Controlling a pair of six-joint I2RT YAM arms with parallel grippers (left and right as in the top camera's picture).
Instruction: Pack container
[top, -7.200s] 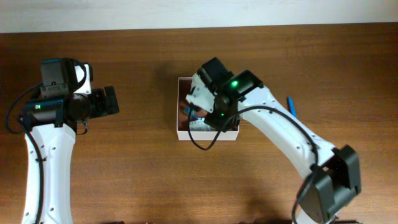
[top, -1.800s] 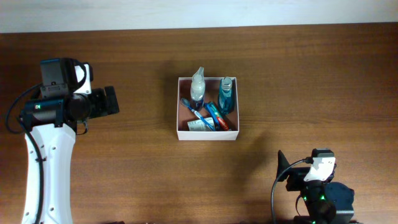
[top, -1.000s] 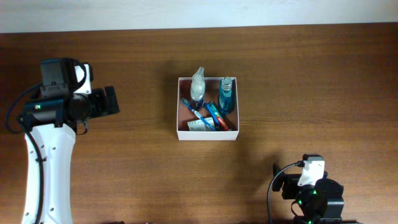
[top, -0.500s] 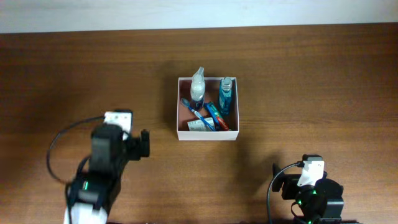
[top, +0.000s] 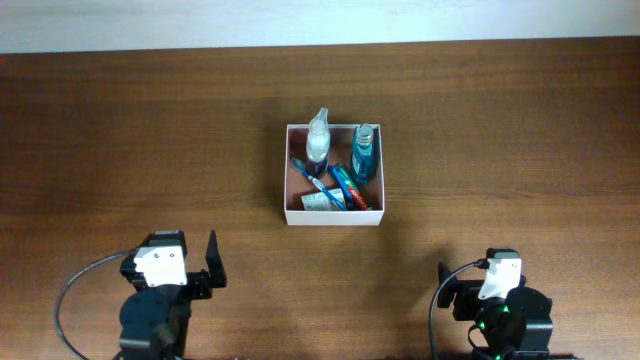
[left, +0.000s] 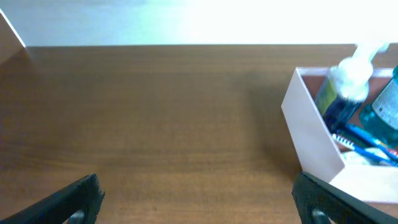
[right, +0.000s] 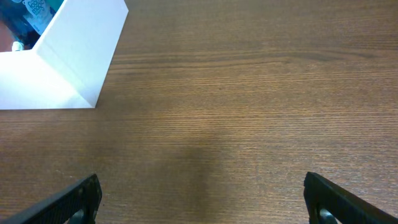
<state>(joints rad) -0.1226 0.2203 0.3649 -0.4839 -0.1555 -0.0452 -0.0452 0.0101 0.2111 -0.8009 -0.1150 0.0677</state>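
The container (top: 334, 215) is a white square box with a pinkish-brown inside, at the table's middle. In it are a white-capped spray bottle (top: 318, 140), a teal bottle (top: 364, 152), a toothbrush (top: 305, 172) and a toothpaste tube (top: 351, 187). My left gripper (left: 198, 198) is open and empty, at the front left, with the container (left: 311, 140) ahead to its right. My right gripper (right: 202, 200) is open and empty, at the front right, with the container's corner (right: 74, 56) ahead to its left. Both arms are folded back at the near edge (top: 160, 300) (top: 497, 305).
Brown wooden table (top: 150, 130) all round the container. A pale wall strip runs along the far edge (top: 320, 20).
The left arm has drawn back from the far left to the front left edge. The right arm has drawn back from over the container to the front right. The container has gained the blue item that lay on the table at the right.
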